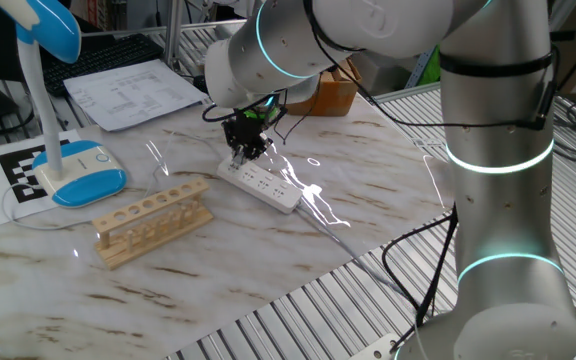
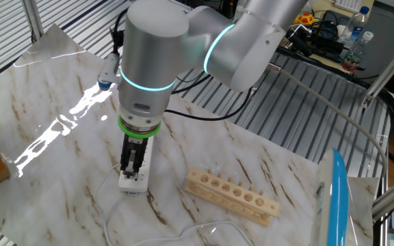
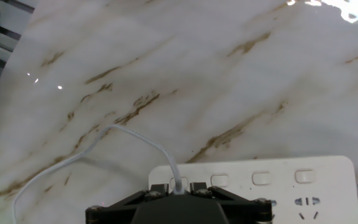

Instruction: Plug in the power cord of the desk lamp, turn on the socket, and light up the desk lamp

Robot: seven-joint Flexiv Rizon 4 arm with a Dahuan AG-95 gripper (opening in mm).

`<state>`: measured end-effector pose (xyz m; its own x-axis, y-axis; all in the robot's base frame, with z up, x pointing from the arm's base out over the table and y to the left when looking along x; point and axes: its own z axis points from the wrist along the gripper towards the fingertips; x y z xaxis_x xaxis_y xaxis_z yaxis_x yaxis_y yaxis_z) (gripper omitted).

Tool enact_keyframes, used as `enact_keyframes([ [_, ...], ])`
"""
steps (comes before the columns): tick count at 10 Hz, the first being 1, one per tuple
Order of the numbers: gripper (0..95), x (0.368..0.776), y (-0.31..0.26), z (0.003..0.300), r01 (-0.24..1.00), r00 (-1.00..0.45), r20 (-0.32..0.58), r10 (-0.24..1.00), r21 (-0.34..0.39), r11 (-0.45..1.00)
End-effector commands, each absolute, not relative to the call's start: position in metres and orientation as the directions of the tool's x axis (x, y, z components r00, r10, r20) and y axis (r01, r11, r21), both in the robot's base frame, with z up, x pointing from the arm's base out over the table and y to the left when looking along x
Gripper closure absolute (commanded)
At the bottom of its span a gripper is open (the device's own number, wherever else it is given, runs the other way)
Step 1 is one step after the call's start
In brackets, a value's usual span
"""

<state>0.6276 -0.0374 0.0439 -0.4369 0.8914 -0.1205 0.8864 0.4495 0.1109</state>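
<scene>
Narrowly parted, hand [image 3: 179, 194] grips power cord [image 3: 129, 134] plug over socket [image 3: 272, 180]

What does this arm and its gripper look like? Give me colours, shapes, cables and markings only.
The arm is built of thick, rounded silver-grey segments with glowing cyan rings at the joints. Black cables run loosely alongside it. A green ring sits at the wrist, above the small black two-finger gripper. No lettering is legible.

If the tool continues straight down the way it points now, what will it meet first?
Most likely the socket directly beneath the tool. The tool is shut on the power cord plug; exact depth is unclear.
</scene>
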Motion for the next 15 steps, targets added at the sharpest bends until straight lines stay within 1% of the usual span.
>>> enact_keyframes([
  [1,95.0,0.6279,-0.0306,0.0466,0.895,-0.431,-0.099,0.897,0.080,0.439],
  [3,95.0,0.6274,-0.0302,0.0421,0.893,-0.435,-0.082,0.897,0.088,0.441],
  [5,95.0,0.6276,-0.0271,0.0450,0.895,-0.433,-0.075,0.898,0.082,0.438],
  [6,76.0,0.6274,-0.0260,0.0444,0.893,-0.439,-0.066,0.896,0.075,0.444],
  [10,76.0,0.6272,-0.0253,0.0428,0.885,-0.457,-0.039,0.889,0.082,0.458],
  [15,76.0,0.6268,-0.0226,0.0423,0.869,-0.490,-0.003,0.872,0.070,0.489],
])
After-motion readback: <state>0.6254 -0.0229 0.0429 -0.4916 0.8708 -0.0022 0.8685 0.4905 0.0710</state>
